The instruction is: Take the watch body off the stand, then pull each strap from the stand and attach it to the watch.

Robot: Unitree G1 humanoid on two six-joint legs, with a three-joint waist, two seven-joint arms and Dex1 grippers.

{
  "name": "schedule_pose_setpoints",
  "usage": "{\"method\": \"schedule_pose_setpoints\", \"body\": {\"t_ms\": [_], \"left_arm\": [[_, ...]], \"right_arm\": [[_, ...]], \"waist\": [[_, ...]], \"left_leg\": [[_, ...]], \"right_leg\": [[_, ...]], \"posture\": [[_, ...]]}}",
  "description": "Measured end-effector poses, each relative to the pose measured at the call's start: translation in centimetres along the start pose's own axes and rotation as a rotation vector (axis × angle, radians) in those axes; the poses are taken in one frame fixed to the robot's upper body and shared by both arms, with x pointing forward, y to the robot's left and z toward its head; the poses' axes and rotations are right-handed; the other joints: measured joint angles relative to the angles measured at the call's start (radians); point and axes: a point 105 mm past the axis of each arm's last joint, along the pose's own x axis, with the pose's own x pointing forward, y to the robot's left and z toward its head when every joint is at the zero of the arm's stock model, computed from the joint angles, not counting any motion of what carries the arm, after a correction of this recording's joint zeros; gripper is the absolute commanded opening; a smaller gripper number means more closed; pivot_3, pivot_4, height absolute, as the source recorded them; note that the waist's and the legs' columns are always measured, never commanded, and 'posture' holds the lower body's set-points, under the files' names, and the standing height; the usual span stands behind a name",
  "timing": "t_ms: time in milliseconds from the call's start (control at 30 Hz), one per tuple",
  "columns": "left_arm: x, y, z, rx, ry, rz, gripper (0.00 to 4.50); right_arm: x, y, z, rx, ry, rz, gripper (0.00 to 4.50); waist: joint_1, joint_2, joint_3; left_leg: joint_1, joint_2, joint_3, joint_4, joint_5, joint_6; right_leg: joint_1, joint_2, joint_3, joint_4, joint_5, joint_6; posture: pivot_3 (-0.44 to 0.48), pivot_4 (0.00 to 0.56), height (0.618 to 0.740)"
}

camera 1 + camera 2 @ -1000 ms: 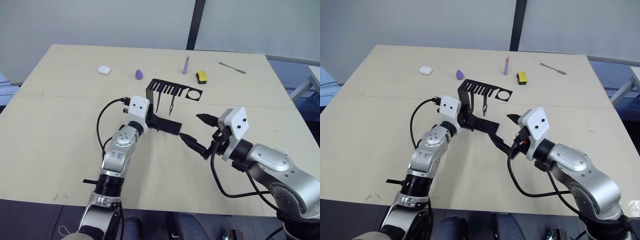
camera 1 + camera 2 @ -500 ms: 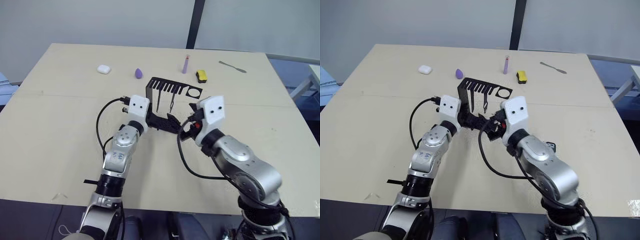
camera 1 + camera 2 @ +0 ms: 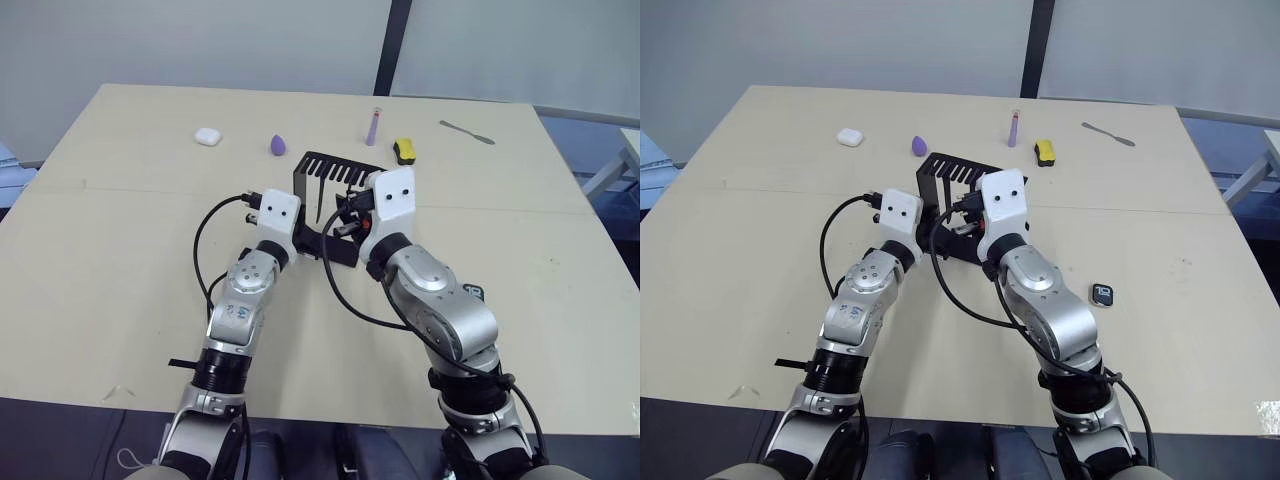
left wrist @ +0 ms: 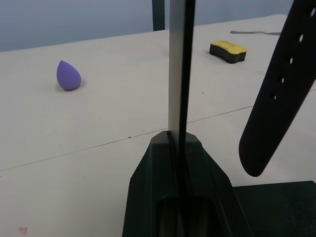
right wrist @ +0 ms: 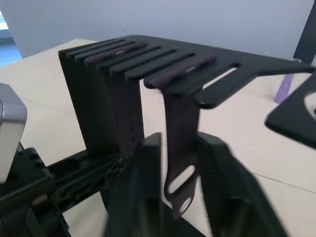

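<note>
A purple egg-shaped piece (image 4: 68, 75) and a yellow-and-black block (image 4: 227, 51) are lying on the beige table (image 3: 120, 250) out beyond the left jaws, one to either side of their line. Farther off past both pairs of jaws, a small white case (image 3: 207, 137), an upright lilac tube (image 3: 373, 128) and what may be a metal spatula (image 3: 465, 132) are sitting well apart.

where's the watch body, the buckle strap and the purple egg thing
small dark rounded-square watch body (image 3: 1102, 294), right eye view, on its screen
thin black strap with buckle end (image 5: 180, 143), right wrist view, mid-band below the comb slot
purple egg-shaped object (image 4: 68, 75), left wrist view, on its rounded side
</note>
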Motion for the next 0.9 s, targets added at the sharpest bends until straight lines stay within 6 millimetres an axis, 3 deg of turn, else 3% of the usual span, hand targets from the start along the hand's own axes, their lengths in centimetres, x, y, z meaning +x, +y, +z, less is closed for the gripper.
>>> {"method": "schedule_pose_setpoints", "body": {"t_ms": [433,633,733,900], "left_arm": [[0.1,0.0,-0.2,-0.004,-0.002,0.001,0.0],[0.2,-0.1,-0.1,-0.003,0.001,-0.005,0.0],[0.1,-0.1,-0.2,0.002,0.014,-0.023,0.9],[-1.4,-0.2,0.6,-0.011,-0.005,-0.12,3.36]], "right_arm": [[-1.7,0.5,1.9,-0.202,-0.075,0.063,0.03],[-3.2,0.9,1.3,-0.232,-0.06,0.124,0.03],[-5.0,-0.1,-0.2,-0.207,0.002,0.156,0.0],[-7.0,-1.8,-0.8,-0.138,0.04,0.198,0.0]], "waist": [[-0.001,0.0,0.0],[0.001,0.0,0.0],[0.003,0.0,0.0],[-0.007,0.0,0.0]], "left_leg": [[0.0,0.0,0.0,0.001,0.0,0.0],[0.0,0.0,-0.001,0.002,0.0,0.0],[0.0,0.0,-0.001,0.002,0.0,0.001],[0.001,0.0,-0.001,0.0,0.0,0.0]], "right_leg": [[0.0,0.0,0.0,0.001,0.0,0.0],[0.0,0.0,0.0,0.001,0.0,0.0],[0.001,0.0,0.0,0.001,0.0,0.0],[0.001,0.001,0.0,0.001,0.0,0.0]], "posture": [[0.0,0.15,0.74],[0.0,0.15,0.74],[0.0,0.15,0.74],[0.0,0.15,0.74]]}}
